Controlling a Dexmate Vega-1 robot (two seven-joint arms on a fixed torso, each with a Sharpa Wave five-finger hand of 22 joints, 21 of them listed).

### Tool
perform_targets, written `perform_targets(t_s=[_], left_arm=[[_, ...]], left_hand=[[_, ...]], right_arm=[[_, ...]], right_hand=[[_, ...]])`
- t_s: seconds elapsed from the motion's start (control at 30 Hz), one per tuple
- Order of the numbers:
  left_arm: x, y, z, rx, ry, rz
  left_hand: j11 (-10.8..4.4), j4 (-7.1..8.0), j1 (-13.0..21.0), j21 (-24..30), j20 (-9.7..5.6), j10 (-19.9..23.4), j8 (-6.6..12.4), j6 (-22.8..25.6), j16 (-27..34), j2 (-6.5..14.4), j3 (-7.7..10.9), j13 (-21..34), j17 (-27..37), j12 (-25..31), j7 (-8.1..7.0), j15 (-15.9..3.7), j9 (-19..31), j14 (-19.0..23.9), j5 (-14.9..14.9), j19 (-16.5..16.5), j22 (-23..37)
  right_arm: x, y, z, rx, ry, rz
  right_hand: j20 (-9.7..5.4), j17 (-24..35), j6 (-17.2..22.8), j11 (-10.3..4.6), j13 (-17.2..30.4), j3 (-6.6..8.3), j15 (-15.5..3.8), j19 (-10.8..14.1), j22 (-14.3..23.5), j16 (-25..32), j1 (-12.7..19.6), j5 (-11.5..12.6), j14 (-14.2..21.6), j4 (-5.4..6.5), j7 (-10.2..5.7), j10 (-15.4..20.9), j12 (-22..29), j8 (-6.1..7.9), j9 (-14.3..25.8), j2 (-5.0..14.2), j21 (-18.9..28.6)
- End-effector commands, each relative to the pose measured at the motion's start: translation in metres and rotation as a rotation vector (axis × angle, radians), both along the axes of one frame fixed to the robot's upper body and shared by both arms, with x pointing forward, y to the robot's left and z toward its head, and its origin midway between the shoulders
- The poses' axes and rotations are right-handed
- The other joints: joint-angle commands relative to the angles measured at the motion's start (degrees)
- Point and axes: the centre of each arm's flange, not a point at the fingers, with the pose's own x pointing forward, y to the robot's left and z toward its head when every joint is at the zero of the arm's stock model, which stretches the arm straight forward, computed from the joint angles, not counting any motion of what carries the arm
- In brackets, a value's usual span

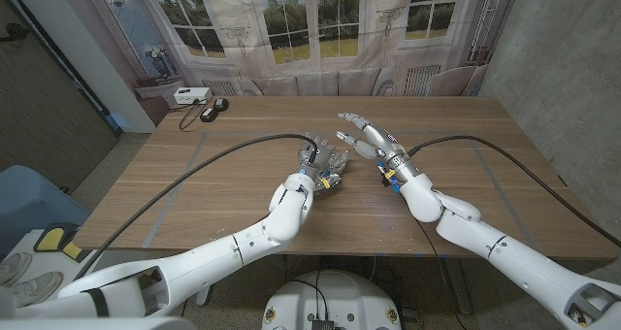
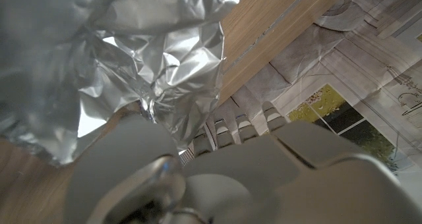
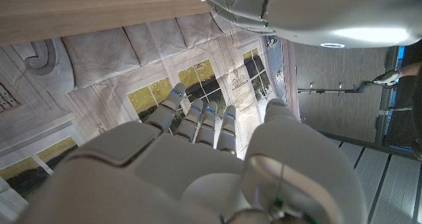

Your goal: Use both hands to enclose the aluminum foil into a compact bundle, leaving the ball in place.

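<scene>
Wide bare wood lies between both hands and the near edge of the brown wooden table (image 1: 194, 204), as along both side edges. At mid-table the white left hand (image 1: 312, 175) opens its fingers beside the crumpled silver aluminium foil (image 1: 325, 161), a loose, creased, shiny wad, while the white right hand (image 1: 374, 141) hovers just beside it, fingers spread, holding nothing. A white box (image 1: 189, 96) and black devices (image 1: 213, 108) sit near the far left corner.
</scene>
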Motion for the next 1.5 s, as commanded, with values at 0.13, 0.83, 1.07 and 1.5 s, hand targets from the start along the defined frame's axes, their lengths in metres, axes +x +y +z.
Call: perform_targets(t_s=[0.13, 0.83, 1.07, 1.5], left_arm=[[-0.012, 0.004, 0.002, -0.076, 0.03, -0.047], [-0.034, 0.023, 0.01, -0.285, -0.092, -0.237], [-0.044, 0.04, 0.017, -0.469, -0.11, -0.382], [-0.053, 0.072, 0.013, -0.695, -0.117, -0.586]], left_hand=[[1.61, 0.32, -5.62, -1.44, 0.27, -4.72, -0.25, -3.81, -0.33, -1.08, -2.57, 0.96, 0.45, -0.48, -0.07, 4.25, 0.4, -8.84, -0.05, -9.99, 0.07], [3.03, -0.59, -7.36, 0.33, 0.2, -12.14, -1.26, -13.42, 0.71, -0.06, -2.96, 0.56, -0.24, -1.26, -0.33, 4.82, 0.07, -10.87, 0.26, -11.06, 0.24], [3.3, -0.76, -7.62, 0.73, 0.17, -12.13, -0.81, -14.43, 0.86, 0.22, -2.95, 0.16, -0.46, -0.95, -0.38, 4.93, -0.19, -10.53, 0.23, -10.08, 0.25], [3.65, -1.06, -7.85, 1.0, 0.16, -13.4, -1.02, -16.45, 0.74, 0.33, -3.0, -0.51, -0.77, -1.19, -0.23, 5.48, -0.51, -10.57, 0.17, -9.1, 0.22]], right_arm=[[-0.004, 0.0, -0.001, 0.008, -0.005, 0.019], [-0.001, -0.002, 0.009, 0.116, -0.02, 0.114], [0.004, -0.006, 0.016, 0.202, -0.01, 0.186], [0.013, -0.013, 0.028, 0.362, 0.045, 0.317]], right_hand=[[-0.04, -0.08, 0.54, 0.05, -0.06, 0.19, -0.17, 0.78, 0.07, 0.53, -0.58, -0.07, 0.47, -0.18, 0.25, 0.66, 0.31, -0.04, 0.02, 0.2, -0.06], [-0.45, -0.03, 1.87, 0.11, -0.12, -0.06, -0.34, 1.88, 0.1, 0.82, -3.0, -0.11, 0.91, 1.12, 0.34, 1.27, 0.29, 0.16, 0.03, 1.23, -0.01], [-0.4, -0.06, 1.85, 0.26, -0.19, -0.97, -0.03, 1.9, 0.11, 0.75, -5.05, -0.18, 0.65, 2.02, 0.09, 0.75, -0.06, -0.06, 0.03, 0.61, -0.21], [0.27, -0.24, 1.7, -0.29, -0.34, -2.45, 0.72, 1.58, 0.1, 0.45, -7.87, 0.0, -0.06, 2.99, -0.19, -0.43, -0.7, -0.41, -0.02, -0.76, -0.72]])
